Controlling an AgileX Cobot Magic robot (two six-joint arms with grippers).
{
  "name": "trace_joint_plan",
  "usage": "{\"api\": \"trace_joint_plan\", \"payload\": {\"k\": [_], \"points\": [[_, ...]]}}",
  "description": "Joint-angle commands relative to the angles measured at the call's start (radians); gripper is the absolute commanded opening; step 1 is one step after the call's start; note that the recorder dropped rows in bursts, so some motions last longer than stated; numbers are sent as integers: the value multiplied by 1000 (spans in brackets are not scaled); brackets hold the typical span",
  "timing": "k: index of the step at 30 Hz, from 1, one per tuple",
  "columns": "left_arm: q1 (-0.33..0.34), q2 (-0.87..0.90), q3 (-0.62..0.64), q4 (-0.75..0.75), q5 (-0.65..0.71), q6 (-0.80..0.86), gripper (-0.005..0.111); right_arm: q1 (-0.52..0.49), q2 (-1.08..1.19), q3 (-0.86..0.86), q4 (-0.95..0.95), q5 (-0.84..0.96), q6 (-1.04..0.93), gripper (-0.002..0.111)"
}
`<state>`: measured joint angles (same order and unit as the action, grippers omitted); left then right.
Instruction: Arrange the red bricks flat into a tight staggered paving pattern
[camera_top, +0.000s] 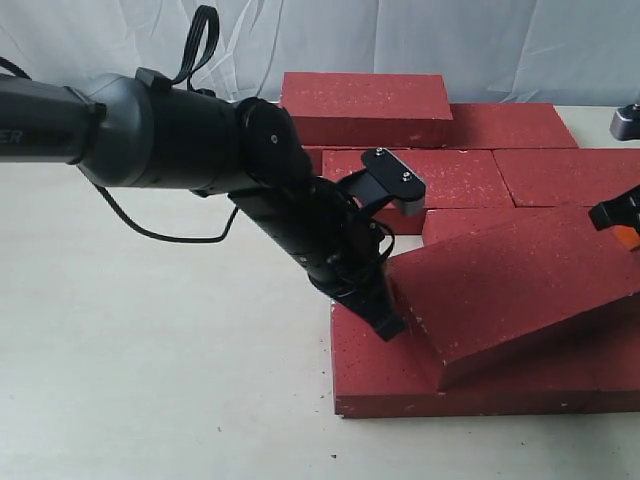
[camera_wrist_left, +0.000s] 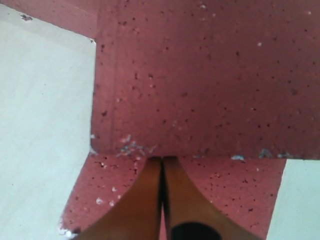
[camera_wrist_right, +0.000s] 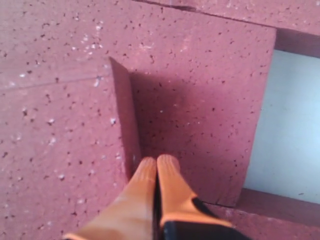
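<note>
Several red bricks lie on the table. One red brick (camera_top: 510, 290) is tilted, its low left end resting on the flat front brick (camera_top: 385, 385) and its right end raised. My left gripper (camera_top: 387, 325) is shut on nothing, its tips pressed against the tilted brick's low left edge. In the left wrist view the shut left gripper (camera_wrist_left: 162, 160) meets that brick's (camera_wrist_left: 200, 75) edge over the lower brick (camera_wrist_left: 230, 187). My right gripper (camera_top: 606, 215) is shut and empty at the tilted brick's far right end. In the right wrist view the right gripper (camera_wrist_right: 157, 161) sits beside the raised brick's (camera_wrist_right: 60, 150) side, over a flat brick (camera_wrist_right: 200, 100).
More bricks form rows at the back (camera_top: 455, 175) (camera_top: 570, 170), with one brick (camera_top: 365, 105) stacked on top of them. Bare white table (camera_top: 150, 350) spreads to the left and front. A gap showing table (camera_wrist_right: 285, 125) lies between bricks. A grey object (camera_top: 626, 122) sits at the far right.
</note>
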<state>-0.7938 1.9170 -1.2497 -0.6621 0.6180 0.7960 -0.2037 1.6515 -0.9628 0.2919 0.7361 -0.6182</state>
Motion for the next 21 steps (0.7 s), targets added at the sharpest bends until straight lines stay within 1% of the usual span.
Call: {"api": "trace_joint_plan", "payload": {"k": [1,7,11,13,14,15,16,17,18,19,20,21], "points": [[-5,-3,4,-27,-31,0,0,-3,-2,1,40,22,-40,-1],[-5,-3,4,-29,-57,25,0,-3,-2,1,93,39,-78,-1],[-1,-10,4,-1,-74,25,0,-3,-2,-17,214,94,-151,-1],[14,-24,4,23,-60,22,0,15,-6,-33,271,133,-197,-1],[44,-45,4,36,-50,14,0,52,-11,-40,283,128,-205,-1],[60,-55,8,31,-50,14,0,71,-15,-40,283,120,-203,-1],[102,-69,22,27,-53,12,0,123,-15,-40,285,111,-203,-1],[120,-75,27,27,-56,12,0,144,-15,-42,287,97,-203,-1],[161,-88,36,21,-58,12,0,198,-15,-56,287,71,-198,-1],[179,-94,42,20,-58,12,0,224,-15,-65,295,66,-192,-1],[213,-111,53,20,-51,12,0,278,-15,-91,318,54,-192,-1],[226,-122,58,20,-49,12,0,300,-15,-102,321,43,-192,-1]]}}
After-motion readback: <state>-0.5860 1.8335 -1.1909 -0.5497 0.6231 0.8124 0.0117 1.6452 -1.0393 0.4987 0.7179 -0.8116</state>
